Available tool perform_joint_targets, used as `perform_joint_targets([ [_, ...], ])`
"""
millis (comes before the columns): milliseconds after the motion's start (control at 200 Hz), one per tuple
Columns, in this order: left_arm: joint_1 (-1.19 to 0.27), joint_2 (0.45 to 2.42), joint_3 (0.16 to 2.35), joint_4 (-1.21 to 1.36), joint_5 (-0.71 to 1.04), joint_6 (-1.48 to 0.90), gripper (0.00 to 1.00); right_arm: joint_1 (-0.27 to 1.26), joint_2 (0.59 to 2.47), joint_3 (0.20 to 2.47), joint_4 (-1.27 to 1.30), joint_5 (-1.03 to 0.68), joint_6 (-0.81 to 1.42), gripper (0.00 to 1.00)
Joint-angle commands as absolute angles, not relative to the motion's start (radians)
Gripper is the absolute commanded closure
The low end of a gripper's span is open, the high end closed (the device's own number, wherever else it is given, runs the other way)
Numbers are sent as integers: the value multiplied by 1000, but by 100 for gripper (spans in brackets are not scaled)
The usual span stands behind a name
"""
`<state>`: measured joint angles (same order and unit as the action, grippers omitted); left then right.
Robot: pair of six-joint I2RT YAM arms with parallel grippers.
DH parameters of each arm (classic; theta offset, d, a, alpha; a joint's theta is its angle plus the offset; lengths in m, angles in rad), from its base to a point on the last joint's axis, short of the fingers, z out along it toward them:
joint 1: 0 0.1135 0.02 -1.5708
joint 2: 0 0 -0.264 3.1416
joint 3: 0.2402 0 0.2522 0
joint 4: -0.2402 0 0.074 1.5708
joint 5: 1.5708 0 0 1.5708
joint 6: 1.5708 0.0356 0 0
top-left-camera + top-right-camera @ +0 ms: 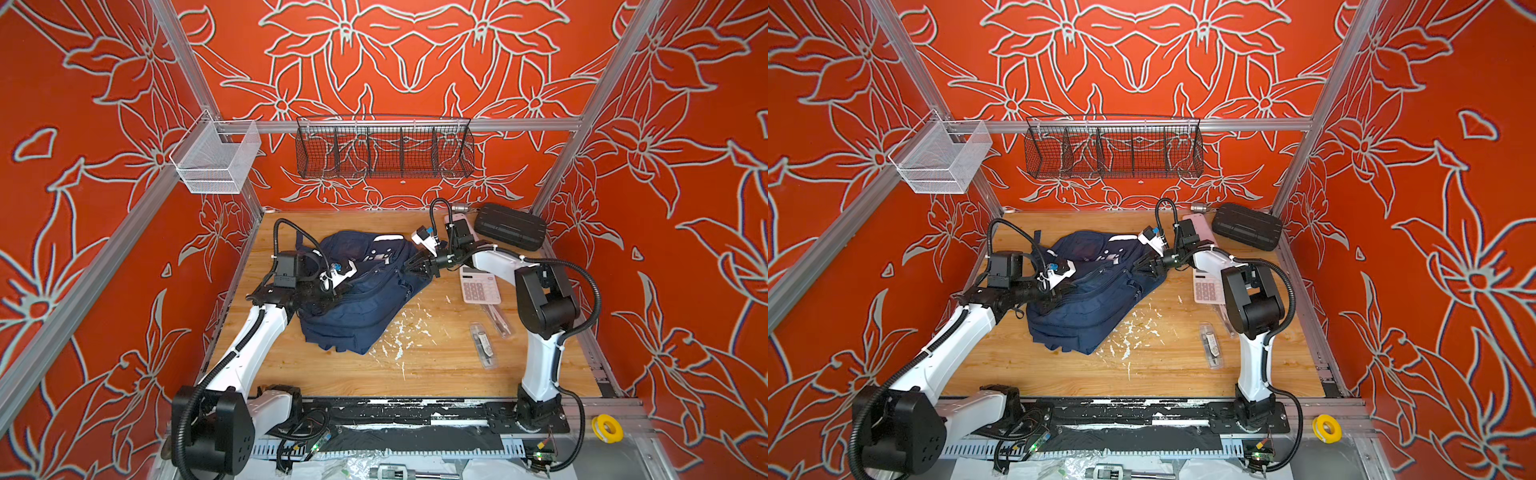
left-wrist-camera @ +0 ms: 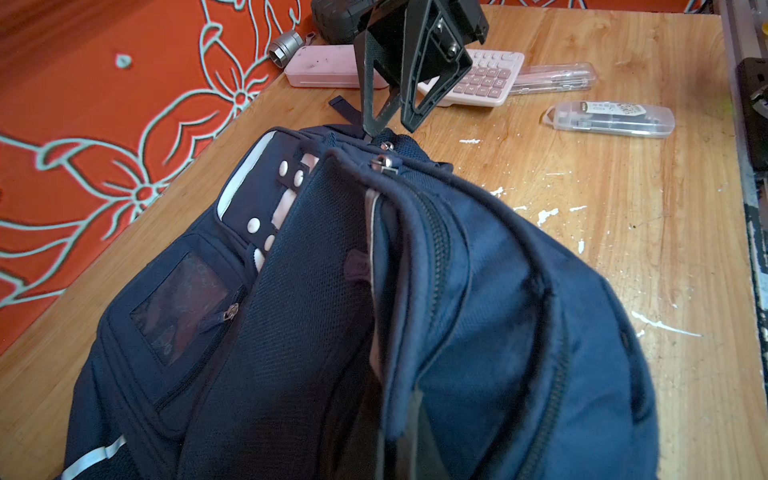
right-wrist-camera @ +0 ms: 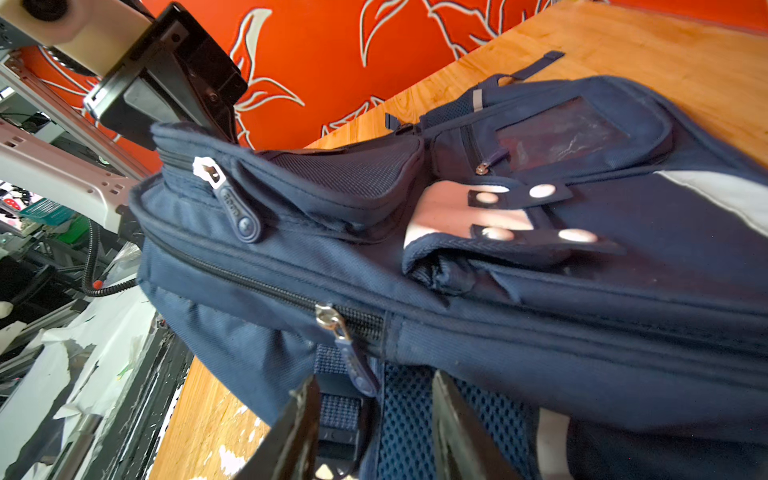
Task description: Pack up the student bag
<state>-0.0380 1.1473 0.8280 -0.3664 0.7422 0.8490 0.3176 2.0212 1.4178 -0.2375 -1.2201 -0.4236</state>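
Student bag [image 1: 361,307] lies mid-table, near the pink calculator [image 1: 480,286]. Your left gripper [image 3: 220,129] pinches its top rim, jaws closed; right gripper [image 3: 374,386] half-spread astride a zip pull [image 3: 357,365], holding nothing. Risk: you nip the mesh strap [image 3: 409,419] instead, or the rim slips free

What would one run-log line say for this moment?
left claw: shut on student bag | right claw: open by zip pull | calculator: unpacked, on table
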Motion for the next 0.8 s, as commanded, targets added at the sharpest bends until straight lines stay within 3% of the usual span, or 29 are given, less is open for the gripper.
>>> perform_joint_targets([
  [0, -29, 1116, 852, -326, 834, 858, 100, 314, 2052, 1445, -371, -1264, -530, 56],
  [235, -29, 1128, 866, -339, 842, 866, 100, 324, 2086, 1457, -302, -1292, -482, 58],
  [796, -29, 1140, 870, -333, 835, 871, 100, 385, 2166, 1585, -476, -1356, -565, 66],
])
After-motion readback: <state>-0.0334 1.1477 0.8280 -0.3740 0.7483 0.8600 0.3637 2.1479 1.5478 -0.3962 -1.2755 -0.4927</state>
